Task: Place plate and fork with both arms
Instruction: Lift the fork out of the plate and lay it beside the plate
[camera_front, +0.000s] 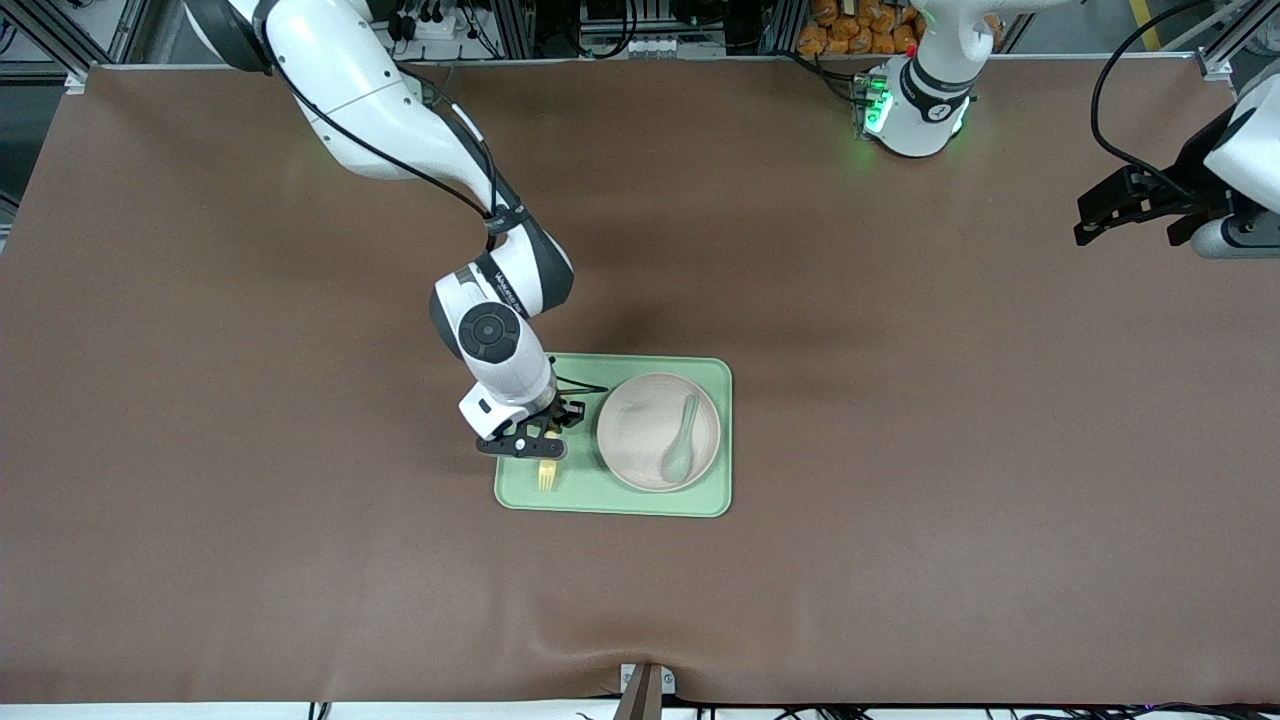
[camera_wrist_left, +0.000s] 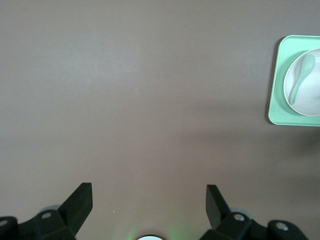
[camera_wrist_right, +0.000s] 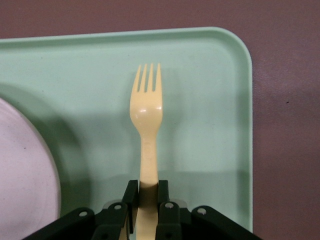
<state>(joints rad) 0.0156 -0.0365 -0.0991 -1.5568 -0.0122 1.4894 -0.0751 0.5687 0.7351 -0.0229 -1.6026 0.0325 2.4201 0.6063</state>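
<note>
Right gripper (camera_wrist_right: 148, 197) is pinching the fork (camera_wrist_right: 146, 117) handle over the tray (camera_front: 520, 495), apparently touching it, beside the plate (camera_front: 640, 440). Left gripper (camera_wrist_left: 149, 200) is waiting, fingers spread.

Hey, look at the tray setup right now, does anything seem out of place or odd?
Nothing looks spilled or broken. One oddity: a spoon lies in the plate on the tray. The right pincer is shut on the fork over the tray beside the plate. The left pincer waits, open.
</note>
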